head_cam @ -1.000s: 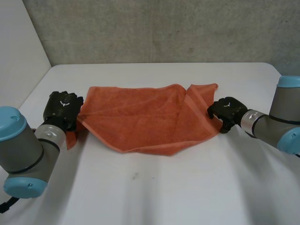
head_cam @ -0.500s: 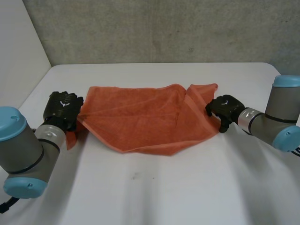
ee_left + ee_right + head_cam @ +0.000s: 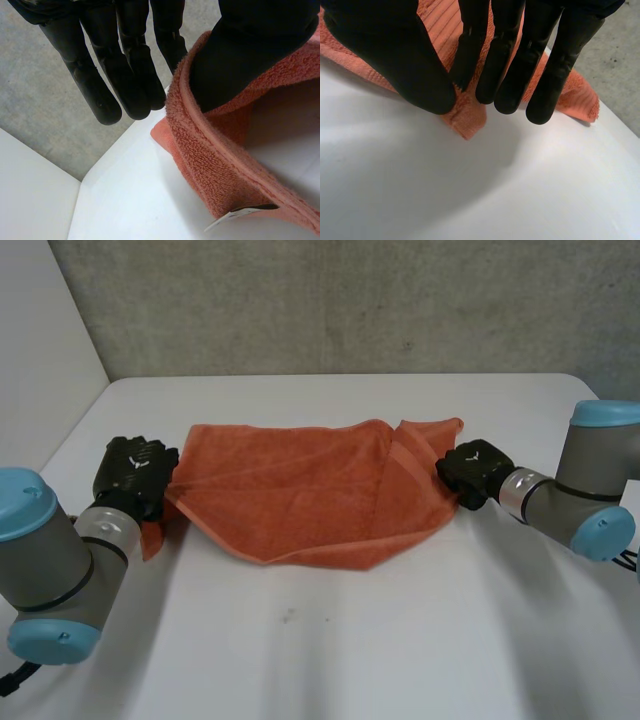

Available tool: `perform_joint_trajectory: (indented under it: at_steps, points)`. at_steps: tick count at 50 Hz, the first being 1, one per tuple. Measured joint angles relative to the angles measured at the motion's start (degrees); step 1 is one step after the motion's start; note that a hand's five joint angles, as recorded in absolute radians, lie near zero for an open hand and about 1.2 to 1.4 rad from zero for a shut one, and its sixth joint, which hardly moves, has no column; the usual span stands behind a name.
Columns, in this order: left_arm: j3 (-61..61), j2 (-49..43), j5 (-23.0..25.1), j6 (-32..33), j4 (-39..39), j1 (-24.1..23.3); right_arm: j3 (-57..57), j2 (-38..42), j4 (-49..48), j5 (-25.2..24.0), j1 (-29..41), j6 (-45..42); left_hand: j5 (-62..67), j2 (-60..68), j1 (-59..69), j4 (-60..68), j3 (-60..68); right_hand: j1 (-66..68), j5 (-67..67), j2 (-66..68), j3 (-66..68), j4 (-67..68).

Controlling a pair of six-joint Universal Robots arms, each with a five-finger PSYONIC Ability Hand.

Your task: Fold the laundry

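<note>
One towel (image 3: pixel 300 495) between left hand (image 3: pixel 135 475), right hand (image 3: pixel 468 470); seemingly ungripped.

A white table (image 3: pixel 330 640) lies under the left hand (image 3: pixel 135 475). Beyond it rise a grey concrete wall (image 3: pixel 350 300) and a white panel (image 3: pixel 40 340).

Head camera high; wrist cameras close, sharing towel (image 3: pixel 300 495).

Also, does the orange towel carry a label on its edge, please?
Yes, a white label sticks out from the hem of the orange towel.
</note>
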Motion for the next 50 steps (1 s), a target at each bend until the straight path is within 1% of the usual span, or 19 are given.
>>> perform_joint_trajectory:
  at_steps: [5,10,12,13,20,23,24,26,27,28,29,30,33,34,36,41,43,47,50]
  points:
    - [-0.1,0.0,0.0,0.0,0.0,0.0,-1.0,-1.2,-0.4,0.0,0.2,3.3,0.0,0.0,0.0,0.0,0.0,0.0,0.9,0.0,0.2,0.3]
    - [-0.3,0.1,0.0,0.0,0.0,0.0,-0.2,-7.0,-1.3,0.0,-0.1,9.6,0.0,0.0,0.0,0.0,0.0,0.0,0.9,0.0,0.2,0.3]
    - [-0.4,0.2,0.0,0.0,0.0,0.0,0.0,-7.8,-1.4,0.0,-0.2,10.2,0.0,0.0,0.0,0.0,0.0,0.0,0.9,0.0,0.2,0.3]
    - [-0.4,0.2,0.0,0.0,0.0,0.0,1.1,-10.3,-1.6,0.1,-0.4,11.6,0.0,0.0,0.0,0.0,0.0,0.0,0.9,0.0,0.2,0.3]
    - [-0.7,0.5,-0.1,0.0,-0.5,-0.2,6.3,-16.2,1.8,0.8,-0.8,11.8,0.0,0.0,0.0,0.0,0.0,0.0,0.9,0.0,0.2,0.3]
    - [-1.2,0.9,-0.1,0.1,-1.9,-0.6,9.2,-18.4,8.0,3.1,-1.7,8.5,0.0,0.0,0.0,0.0,0.0,0.0,0.9,0.0,0.2,0.3]
    - [-1.2,0.9,-0.1,0.1,-1.9,-0.6,9.2,-18.4,8.0,3.1,-1.7,8.5,0.0,0.0,0.0,0.0,0.0,0.0,0.9,0.0,0.2,0.3]
    - [-1.7,1.8,-0.2,0.3,-4.1,-1.1,12.4,-20.4,15.8,7.7,-3.4,2.9,0.0,0.0,0.0,0.0,0.0,0.0,0.9,0.0,0.2,0.3]
    - [-1.9,2.1,-0.2,0.4,-4.8,-1.2,13.2,-20.8,17.5,9.1,-3.8,1.4,0.0,0.0,0.0,0.0,0.0,0.0,0.9,0.0,0.2,0.3]
    - [-2.1,2.8,-0.2,0.4,-6.2,-1.3,14.9,-21.7,20.7,11.9,-4.6,-1.5,0.0,0.0,0.0,0.0,0.0,0.0,0.9,0.0,0.2,0.3]
    - [-2.1,2.8,-0.2,0.4,-6.2,-1.3,14.9,-21.7,20.7,11.9,-4.6,-1.5,0.0,0.0,0.0,0.0,0.0,0.0,0.9,0.0,0.2,0.3]
    - [-2.5,4.1,-0.3,0.5,-8.8,-1.5,18.1,-23.6,24.8,16.5,-5.8,-6.0,0.0,0.0,0.0,0.0,0.0,0.0,0.9,0.0,0.2,0.3]
    - [-3.1,6.2,-0.4,0.6,-12.9,-1.3,22.5,-26.8,27.7,20.8,-7.5,-10.5,0.0,0.0,0.0,0.0,0.0,0.0,0.9,0.0,0.2,0.3]
    - [-3.1,6.2,-0.4,0.6,-12.9,-1.3,22.5,-26.8,27.7,20.8,-7.5,-10.5,0.0,0.0,0.0,0.0,0.0,0.0,0.9,0.0,0.2,0.3]
    - [-3.9,8.5,-0.6,0.7,-17.4,-0.8,27.9,-31.1,28.7,22.7,-9.8,-14.3,0.0,0.0,0.0,0.0,0.0,0.0,0.9,0.0,0.2,0.3]
    - [-5.6,11.9,-0.6,0.7,-23.1,0.3,33.7,-36.3,28.7,22.3,-12.3,-17.5,0.0,0.0,0.0,0.0,0.0,0.0,0.9,0.0,0.2,0.3]
    - [-7.5,15.6,-0.5,0.9,-27.6,1.4,38.8,-41.0,28.6,20.0,-14.4,-19.9,0.0,0.0,0.0,0.0,0.0,0.3,1.1,0.0,0.2,0.3]
    - [-8.7,18.4,-0.1,1.3,-29.5,1.8,42.0,-43.8,28.3,17.5,-15.8,-21.1,0.0,0.0,0.0,0.0,0.0,0.7,2.3,0.0,0.3,0.3]
    - [-8.6,19.0,0.3,1.6,-28.8,1.7,42.7,-44.5,27.8,16.0,-16.1,-21.3,0.0,0.0,0.0,0.0,0.0,0.7,2.3,0.0,0.3,0.3]
